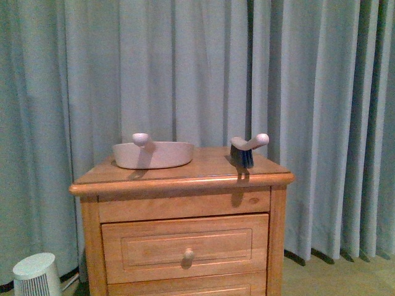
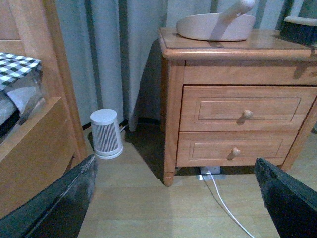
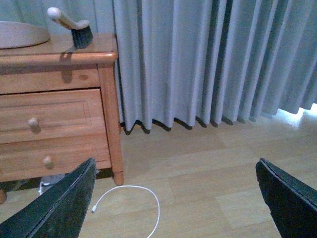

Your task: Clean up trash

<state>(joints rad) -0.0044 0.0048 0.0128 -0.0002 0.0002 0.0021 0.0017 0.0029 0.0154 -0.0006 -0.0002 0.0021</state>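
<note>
No trash in view; nothing collected. Left gripper (image 2: 173, 171) and right gripper (image 3: 176, 168) gape empty, with the dustpan (image 1: 153, 154) and brush (image 1: 244, 154) untouched well ahead.

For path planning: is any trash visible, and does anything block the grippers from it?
No trash shows in any view, so no blockage can be judged. The nightstand holds a dustpan and brush.

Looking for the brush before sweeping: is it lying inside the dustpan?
No, the brush stands on the nightstand top, apart from the dustpan, near the right edge.
</note>
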